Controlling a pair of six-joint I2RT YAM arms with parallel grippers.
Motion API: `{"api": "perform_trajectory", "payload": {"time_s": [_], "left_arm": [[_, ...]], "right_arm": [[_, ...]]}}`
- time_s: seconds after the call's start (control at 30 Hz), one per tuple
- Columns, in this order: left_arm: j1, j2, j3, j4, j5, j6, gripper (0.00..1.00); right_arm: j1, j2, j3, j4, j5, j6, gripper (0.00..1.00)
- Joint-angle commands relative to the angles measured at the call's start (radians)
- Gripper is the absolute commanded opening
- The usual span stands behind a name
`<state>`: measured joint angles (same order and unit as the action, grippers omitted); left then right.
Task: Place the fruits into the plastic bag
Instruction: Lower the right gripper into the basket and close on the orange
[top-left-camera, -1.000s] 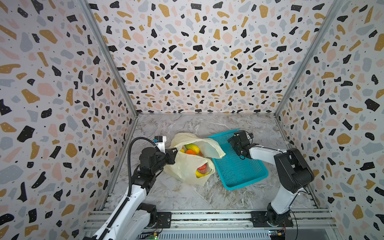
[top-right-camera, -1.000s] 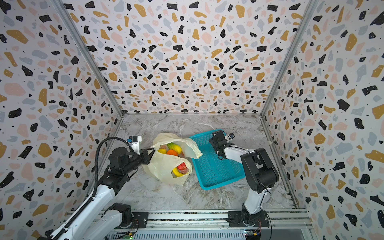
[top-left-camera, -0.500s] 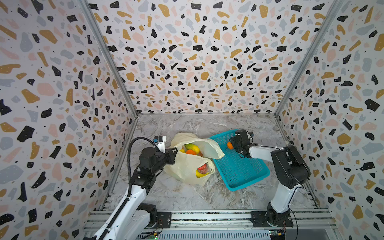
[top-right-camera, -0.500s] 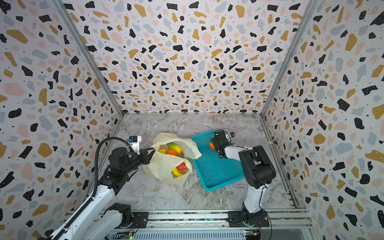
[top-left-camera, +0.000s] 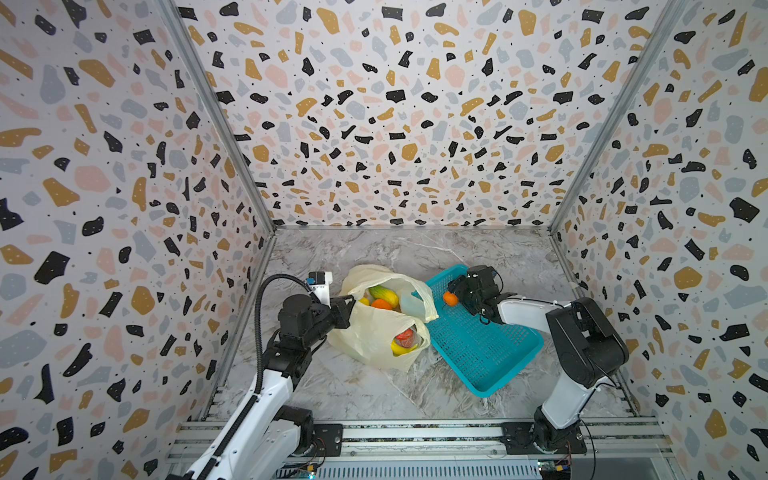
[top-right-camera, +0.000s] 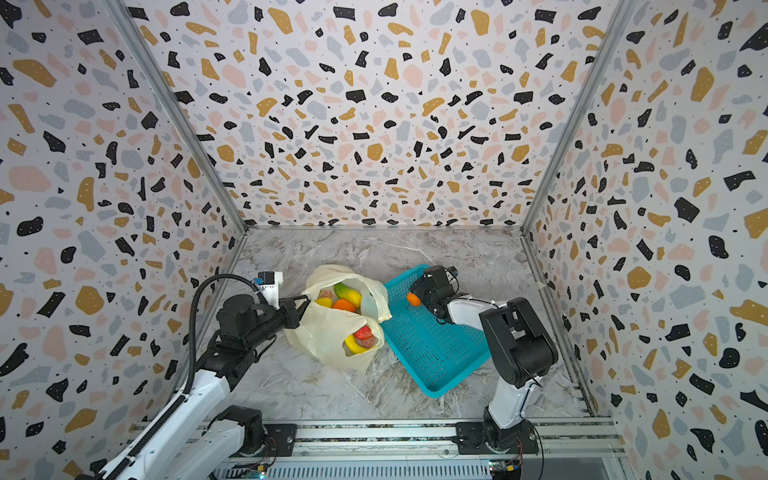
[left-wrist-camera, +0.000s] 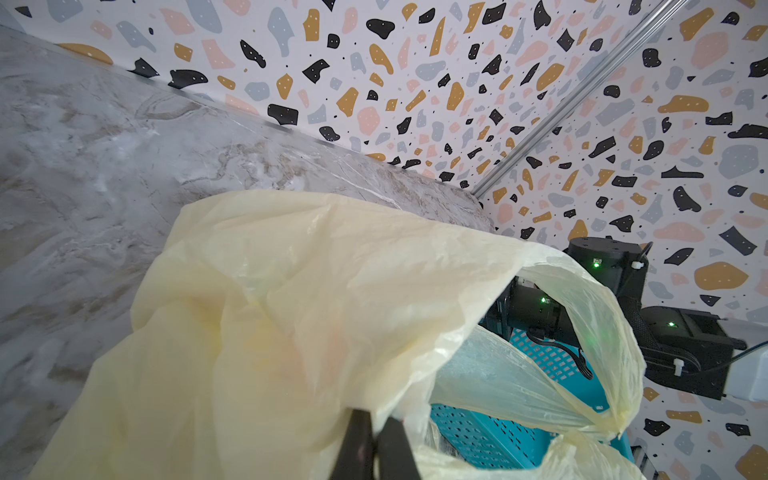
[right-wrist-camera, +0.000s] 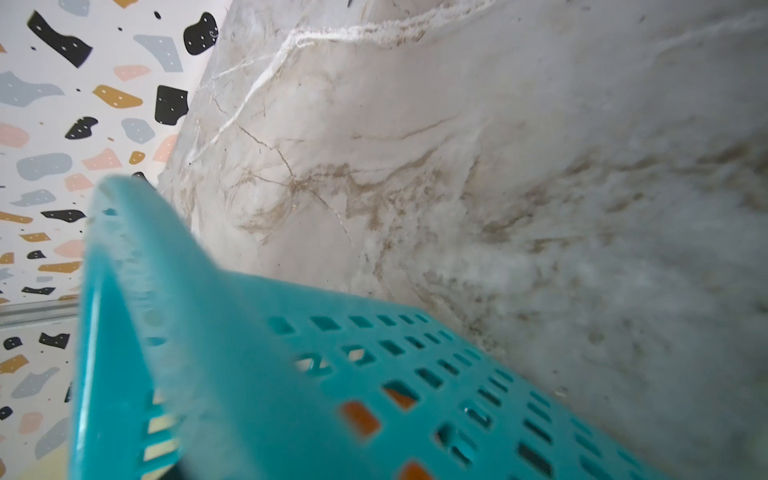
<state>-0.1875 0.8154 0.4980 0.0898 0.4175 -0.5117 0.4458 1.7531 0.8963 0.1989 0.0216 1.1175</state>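
Left wrist view: left gripper (left-wrist-camera: 374, 422) clamps the plastic bag (left-wrist-camera: 291, 311). An orange (top-left-camera: 450, 298) sits at the right gripper (top-left-camera: 456, 291); hold unclear

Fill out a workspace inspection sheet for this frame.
Surface: marble tabletop, no spills seen.
Job's things: bag open, several fruits inside; one orange fruit in the basket.
Clutter: nothing seen.
Grippers: left gripper shut on the bag's rim; right gripper at the orange fruit, grip unclear.
Cables: black hose looped behind the left gripper.
Surroundings: speckled walls, metal rail in front.
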Motion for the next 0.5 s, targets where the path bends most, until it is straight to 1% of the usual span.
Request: {"api": "perform_trajectory", "payload": {"time_s": [0.0,0.17,0.33,0.47], "left_arm": [[-0.004,-0.006,-0.005,0.040,0.003,0.010,0.00],[-0.004,-0.004,-0.005,0.038,0.002,0.011,0.00],[-0.004,-0.004,-0.004,0.039,0.002,0.012,0.00],[-0.004,-0.004,-0.006,0.040,0.003,0.010,0.00]], "right_arm": [[0.022,0.001,-0.032,-0.141,-0.026,-0.093,0.81],[0.048,-0.034,-0.043,-0.143,-0.015,-0.150,0.79],[0.089,-0.106,-0.045,-0.178,0.055,-0.224,0.79],[0.126,-0.156,-0.032,-0.220,0.145,-0.287,0.79]]}}
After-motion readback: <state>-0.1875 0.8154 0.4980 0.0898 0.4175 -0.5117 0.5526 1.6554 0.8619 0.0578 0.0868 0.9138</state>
